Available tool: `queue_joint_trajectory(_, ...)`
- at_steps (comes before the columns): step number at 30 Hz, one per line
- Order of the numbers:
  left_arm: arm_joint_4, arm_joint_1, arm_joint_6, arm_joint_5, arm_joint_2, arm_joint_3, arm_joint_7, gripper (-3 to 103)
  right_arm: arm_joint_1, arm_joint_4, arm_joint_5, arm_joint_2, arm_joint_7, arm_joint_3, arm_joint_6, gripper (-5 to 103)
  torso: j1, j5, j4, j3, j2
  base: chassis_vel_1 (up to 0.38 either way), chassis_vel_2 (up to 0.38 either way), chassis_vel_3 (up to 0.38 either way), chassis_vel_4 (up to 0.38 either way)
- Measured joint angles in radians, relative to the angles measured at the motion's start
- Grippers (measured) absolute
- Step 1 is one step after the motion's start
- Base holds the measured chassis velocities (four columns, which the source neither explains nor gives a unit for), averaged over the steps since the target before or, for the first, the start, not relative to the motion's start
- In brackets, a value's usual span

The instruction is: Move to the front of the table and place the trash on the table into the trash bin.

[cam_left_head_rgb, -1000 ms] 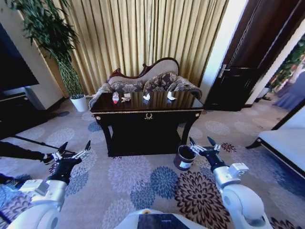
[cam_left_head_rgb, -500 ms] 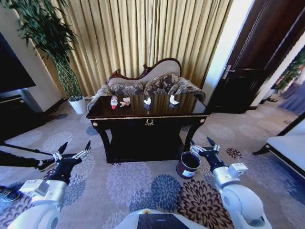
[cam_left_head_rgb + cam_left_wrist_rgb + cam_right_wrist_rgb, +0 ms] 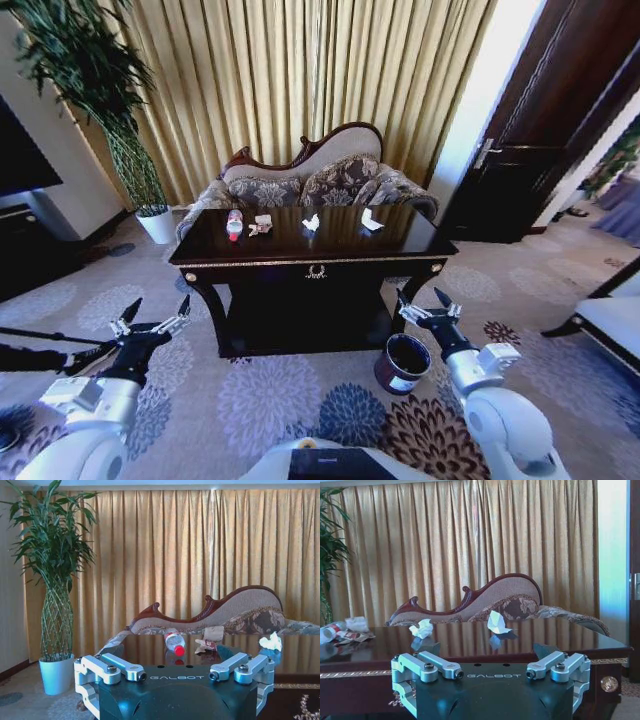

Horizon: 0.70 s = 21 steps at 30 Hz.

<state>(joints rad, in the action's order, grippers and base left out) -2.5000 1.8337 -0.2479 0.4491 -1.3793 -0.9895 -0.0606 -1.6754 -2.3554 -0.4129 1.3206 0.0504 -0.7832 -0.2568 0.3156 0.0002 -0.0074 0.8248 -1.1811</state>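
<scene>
Gold pleated curtains (image 3: 300, 80) back the room, with a tall green potted plant (image 3: 95, 90) at far left and a carved brown sofa (image 3: 310, 175) against the curtains.

Left gripper (image 3: 152, 317): raised higher than the table top, in front of the table's left end. Fingers spread wide apart; nothing held, nothing touched.

Large dark glossy rectangular wooden table (image 3: 315, 262) with gold trim: stands centred in front of the sofa. On its top, left to right:
- clear plastic bottle with a red label (image 3: 235, 224), lying near the left end;
- crumpled whitish-pink wrapper (image 3: 261, 224), just beside the bottle;
- white crumpled tissue wad (image 3: 311, 222), near the middle;
- second white tissue wad (image 3: 372, 220), toward the right.

Small round dark maroon trash bin (image 3: 402, 362) with a white label: on the carpet by the table's front right leg.

Right gripper (image 3: 428, 304): raised well above the bin, higher than the table top, not touching it. Fingers spread wide apart, empty.
</scene>
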Motion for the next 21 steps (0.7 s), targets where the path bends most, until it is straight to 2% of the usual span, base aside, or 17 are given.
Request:
queue_joint_trajectory(13, 0.0, 0.0, 0.001, 0.0, -0.002, 0.0, 0.0, 100, 0.0, 0.002, 0.001, 0.002, 0.001, 0.004, 0.003, 100, 0.0, -0.0003, 0.0, 0.0, 0.0, -0.151, 0.148, 0.152, -0.15)
queue_joint_trajectory(21, 0.0, 0.001, 0.001, 0.019, -0.002, -0.002, 0.001, 100, 0.002, -0.003, -0.004, -0.002, 0.003, 0.012, -0.008, 100, 0.001, -0.0002, -0.0001, 0.0, 0.0, -0.054, 0.069, 0.066, -0.056)
